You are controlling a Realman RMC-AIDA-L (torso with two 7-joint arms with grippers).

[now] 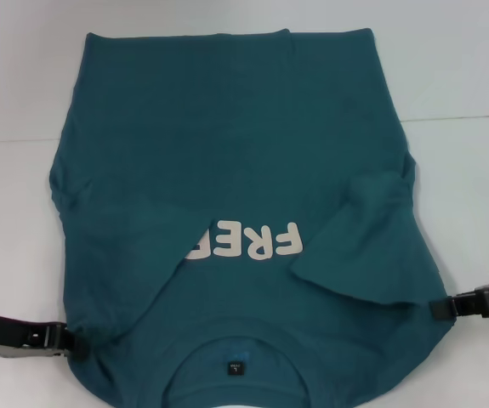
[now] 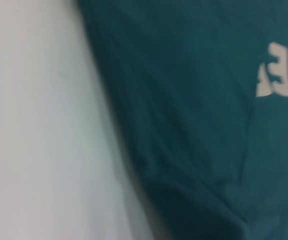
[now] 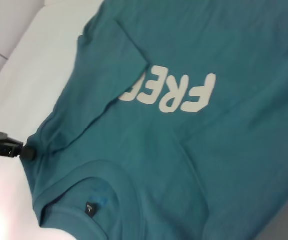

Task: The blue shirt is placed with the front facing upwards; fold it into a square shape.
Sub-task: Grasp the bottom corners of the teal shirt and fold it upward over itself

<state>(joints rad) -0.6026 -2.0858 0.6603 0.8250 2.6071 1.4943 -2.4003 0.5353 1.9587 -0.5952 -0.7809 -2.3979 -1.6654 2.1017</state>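
Lying face-up on the white desk (image 1: 465,59), the blue shirt (image 1: 227,153) has its collar nearest the robot and its long axis running away to the hem. Both sleeves are tucked inward; lengthwise folds remain, I'd judge. The left gripper (image 1: 67,338) and right gripper (image 1: 438,308) grip its shoulders; their jaws are closed on the cloth.

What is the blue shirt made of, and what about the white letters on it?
The blue shirt looks like soft, matte knit cloth, probably cotton: it creases, and its folded-in sleeves lie limp. The off-white letters look like a flat, smooth print on the cloth, maybe vinyl or ink, since their edges are crisp. Both are guesses from looks alone.
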